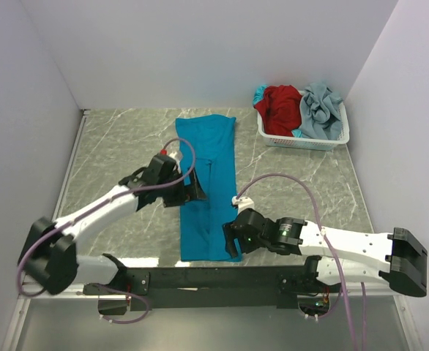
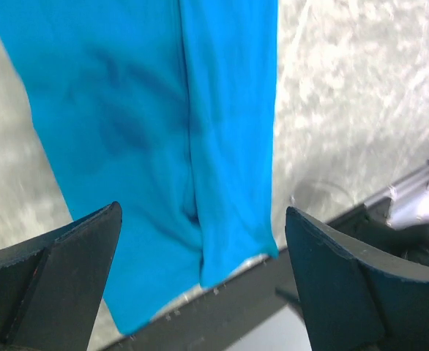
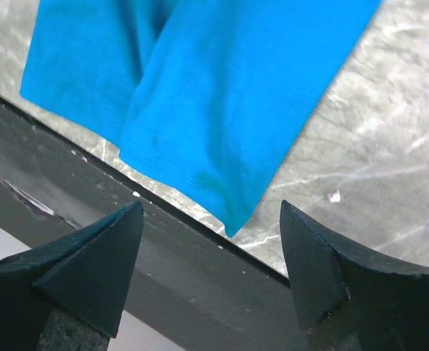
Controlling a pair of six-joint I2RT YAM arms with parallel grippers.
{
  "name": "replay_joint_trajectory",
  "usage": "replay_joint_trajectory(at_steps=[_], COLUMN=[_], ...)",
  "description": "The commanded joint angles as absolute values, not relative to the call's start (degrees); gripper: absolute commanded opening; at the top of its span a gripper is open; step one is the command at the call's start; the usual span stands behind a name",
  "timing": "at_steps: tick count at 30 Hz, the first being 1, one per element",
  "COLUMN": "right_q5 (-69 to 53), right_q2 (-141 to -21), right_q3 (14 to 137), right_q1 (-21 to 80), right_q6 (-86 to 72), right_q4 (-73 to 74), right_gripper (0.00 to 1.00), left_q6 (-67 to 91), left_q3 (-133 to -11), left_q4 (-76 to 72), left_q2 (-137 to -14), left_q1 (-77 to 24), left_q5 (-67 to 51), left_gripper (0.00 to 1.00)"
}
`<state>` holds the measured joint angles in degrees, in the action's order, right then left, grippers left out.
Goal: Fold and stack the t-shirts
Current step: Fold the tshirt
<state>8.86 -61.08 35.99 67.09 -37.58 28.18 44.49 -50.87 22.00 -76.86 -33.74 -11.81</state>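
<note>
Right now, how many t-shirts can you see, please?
3: a blue shirt flat on the table, a red shirt and a grey shirt in the basket; more may hide beneath.

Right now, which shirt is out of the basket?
The teal-blue t-shirt, spread as a long strip on the table; the red t-shirt and the grey-blue t-shirt lie crumpled in the white basket.
</note>
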Motion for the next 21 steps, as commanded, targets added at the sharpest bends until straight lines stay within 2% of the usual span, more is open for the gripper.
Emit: replay_joint_trajectory(at_steps=[1, 10, 17, 18, 20, 21], right_q5=[10.2, -0.6, -2.1, -2.2, -2.5, -2.4], right_q2=[-59.9, -61.1, -63.5, -63.8, -64.9, -65.2], right_q3=[35.9, 29.4, 28.7, 28.7, 28.8, 28.8], right_q1=[64.4, 59.6, 59.1, 59.1, 59.1, 59.1], right_q6=[-45.2, -51.9, -53.4, -53.4, -53.3, -53.6], right_q4=[30.1, 23.6, 22.3, 22.2, 22.1, 22.3], right_gripper=[0.82, 0.8, 0.7, 0.68, 0.64, 0.64], left_q6=[50.6, 65.3, 69.1, 68.9, 68.4, 68.5], left_q3=[-43.1, -27.5, -23.6, -23.8, -24.6, -25.2], left_q4=[26.4, 30.7, 26.0, 25.8, 25.7, 26.4], left_q2=[-70.1, -54.7, -56.8, -57.7, -60.4, -61.2], left_q1=[-35.6, -44.0, -49.0, -49.3, -50.4, -50.7], left_q5=[-12.0, -11.8, -12.1, -12.1, -11.7, -10.7], left_gripper=[0.99, 0.99, 1.0, 0.97, 0.8, 0.75])
